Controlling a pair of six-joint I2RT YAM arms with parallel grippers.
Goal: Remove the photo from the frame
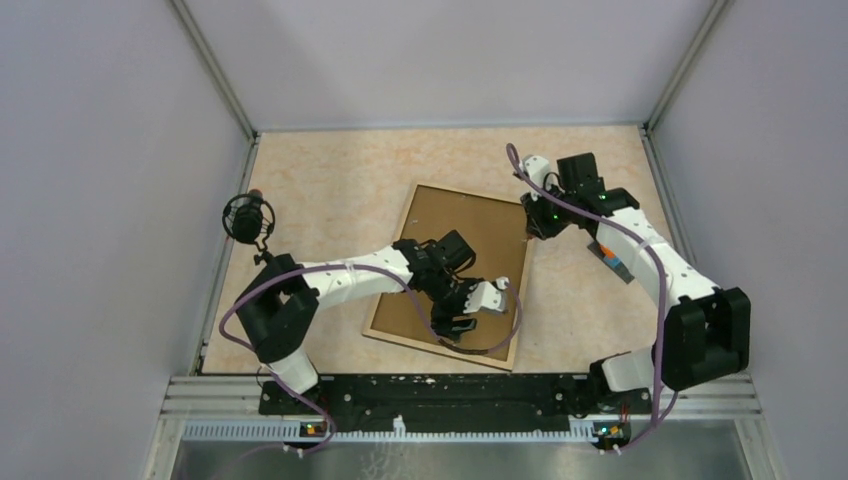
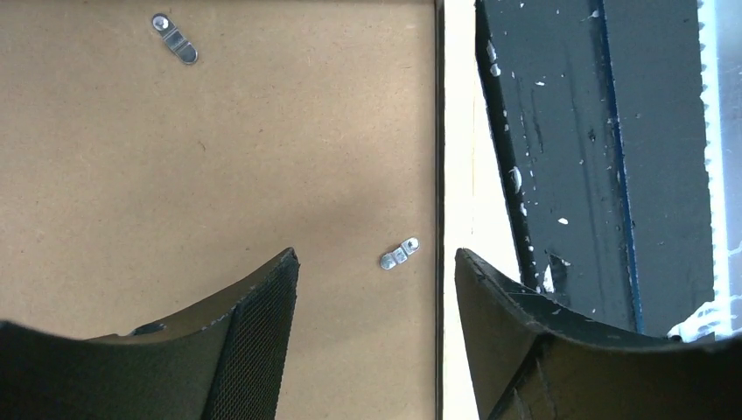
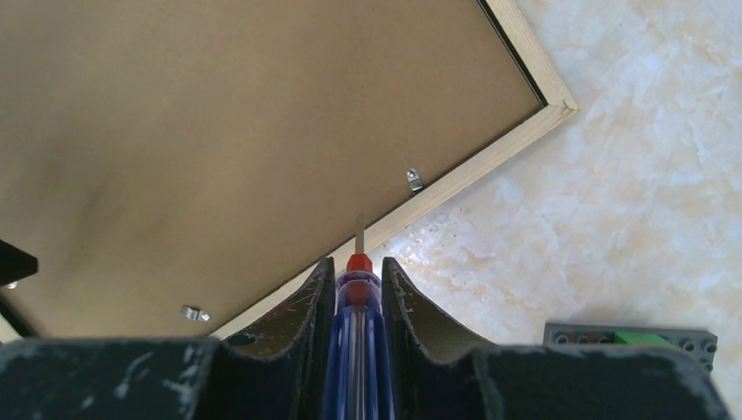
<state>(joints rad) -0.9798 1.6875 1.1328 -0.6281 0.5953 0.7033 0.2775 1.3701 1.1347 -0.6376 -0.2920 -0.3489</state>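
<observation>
The frame [image 1: 485,228] lies face down on the tabletop [image 1: 330,190], its brown backing board [image 2: 219,157] up. The photo is hidden; I judge it sits under that board, against the glass. My left gripper [image 2: 374,262] hangs spread and empty over the near right part of the back, a small metal clip [image 2: 399,254] between its fingers. My right gripper [image 3: 357,262] is clamped on a screwdriver [image 3: 356,332], whose thin blade points at the frame's right rail near another clip. The frame looks stiff but fragile on its glass side, so I would press lightly and not drag it. The clips are tiny and need the blade, not fingers. The print will likely be light, limp and easily creased, so it is best pinched at a white margin or corner.
</observation>
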